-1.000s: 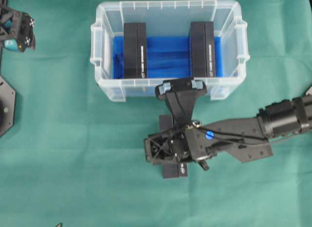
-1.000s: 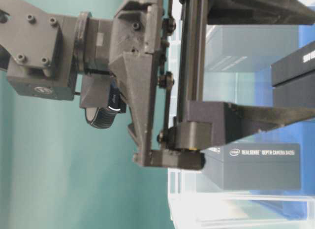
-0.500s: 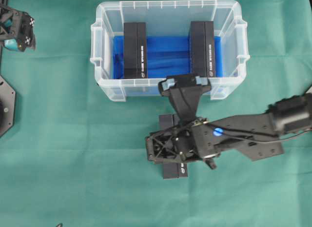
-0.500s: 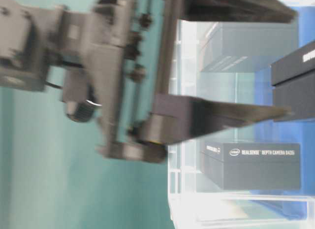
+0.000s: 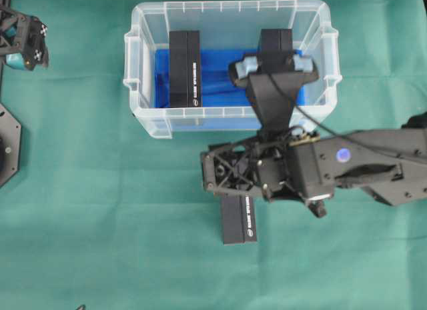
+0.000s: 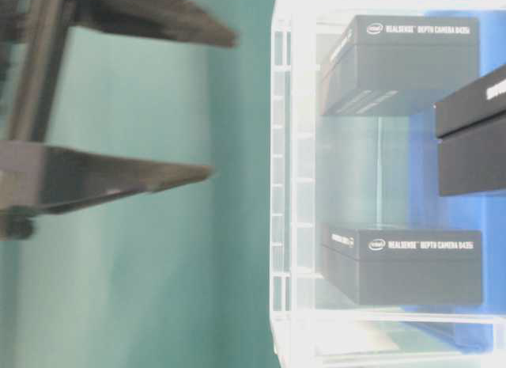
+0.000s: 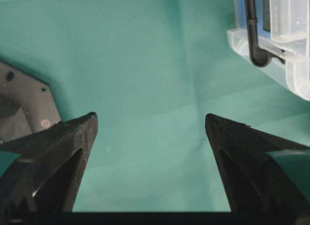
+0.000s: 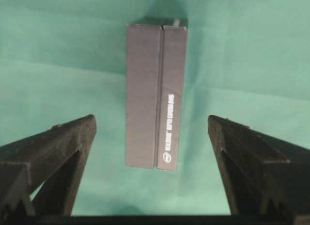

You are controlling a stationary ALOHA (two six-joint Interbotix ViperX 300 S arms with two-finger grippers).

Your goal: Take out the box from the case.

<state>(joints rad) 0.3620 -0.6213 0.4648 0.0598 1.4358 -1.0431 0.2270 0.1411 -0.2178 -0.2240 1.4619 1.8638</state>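
Note:
The case (image 5: 137, 90) is a clear plastic bin with a blue floor, standing at the top middle of the green cloth. Two black boxes stand in it: one on the left (image 5: 185, 69), one on the right (image 5: 275, 38) partly covered by my right gripper (image 5: 276, 63). That gripper is open, raised, and holds nothing. Another black box (image 5: 239, 220) lies on the cloth in front of the case; the right wrist view shows this box (image 8: 156, 97) well below the open right gripper (image 8: 151, 119). My left gripper (image 5: 25, 45) stays open at the far left, empty (image 7: 150, 118).
A black base plate (image 5: 7, 147) lies at the left edge. The right arm (image 5: 360, 167) stretches in from the right over the cloth. The table-level view shows the case wall (image 6: 283, 186), two boxes (image 6: 403, 267) behind it, and the right gripper (image 6: 221, 107) apart from it.
The right gripper has risen and shifted a little, from low at the box on the cloth to well above it. It stayed open. The box on the cloth shows more. The left arm is unmoved.

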